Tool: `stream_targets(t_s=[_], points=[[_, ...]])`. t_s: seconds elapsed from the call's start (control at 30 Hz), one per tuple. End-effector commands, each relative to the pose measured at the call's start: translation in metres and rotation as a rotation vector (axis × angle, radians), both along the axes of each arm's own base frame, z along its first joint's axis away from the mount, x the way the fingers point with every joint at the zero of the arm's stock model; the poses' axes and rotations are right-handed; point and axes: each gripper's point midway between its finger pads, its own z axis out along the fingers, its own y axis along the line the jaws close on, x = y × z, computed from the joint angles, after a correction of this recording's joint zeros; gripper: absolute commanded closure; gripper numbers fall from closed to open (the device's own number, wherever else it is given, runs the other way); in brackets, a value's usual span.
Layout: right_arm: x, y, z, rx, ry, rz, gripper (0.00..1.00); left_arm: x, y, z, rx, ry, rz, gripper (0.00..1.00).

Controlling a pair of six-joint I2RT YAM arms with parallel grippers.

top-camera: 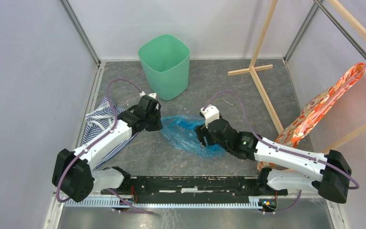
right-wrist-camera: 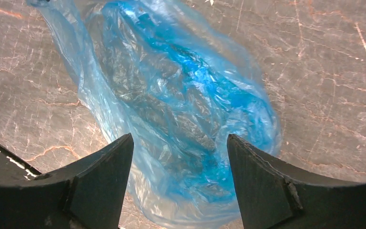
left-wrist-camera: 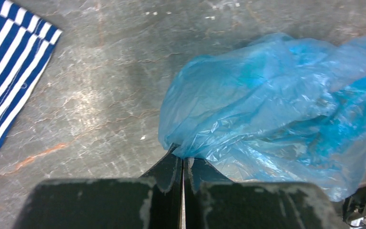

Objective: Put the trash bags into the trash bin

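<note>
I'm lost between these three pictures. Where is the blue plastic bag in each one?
Top view: the blue bag lies in the middle of the picture.
Left wrist view: it fills the right half, its edge pinched in the shut left gripper.
Right wrist view: it runs down the centre, under the open right gripper.
Shared landmark: the grey veined table; the striped cloth shows only in the top and left wrist views.

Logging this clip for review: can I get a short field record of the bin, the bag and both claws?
bin: upright at the back
bag: crumpled, lying in front of the bin, not in it
left claw: shut on the bag's edge
right claw: open, above the bag
striped cloth: left of the bag
</note>
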Motion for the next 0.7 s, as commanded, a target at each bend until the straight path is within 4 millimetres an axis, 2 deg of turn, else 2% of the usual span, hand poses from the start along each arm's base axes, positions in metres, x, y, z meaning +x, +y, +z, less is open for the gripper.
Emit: stream_targets(t_s=[0.0,0.13,0.27,0.37,0.67], points=[[0.002,-0.021,0.008,-0.037,0.013,-0.058,0.21,0.007,0.007,-0.006,0.011,-0.017,-0.001,0.98],[0.0,-0.043,-0.006,-0.022,0.072,-0.118,0.22,0.007,0.013,-0.01,0.019,-0.01,0.007,0.98],[-0.009,-0.058,-0.029,0.001,0.142,-0.149,0.25,0.005,0.02,-0.013,0.029,-0.001,0.018,0.98],[-0.018,-0.062,-0.046,0.018,0.196,-0.151,0.27,0.004,0.025,-0.015,0.029,0.007,0.025,0.98],[-0.036,-0.063,-0.077,0.096,0.295,-0.164,0.3,0.002,0.027,-0.015,0.021,0.012,0.025,0.98]])
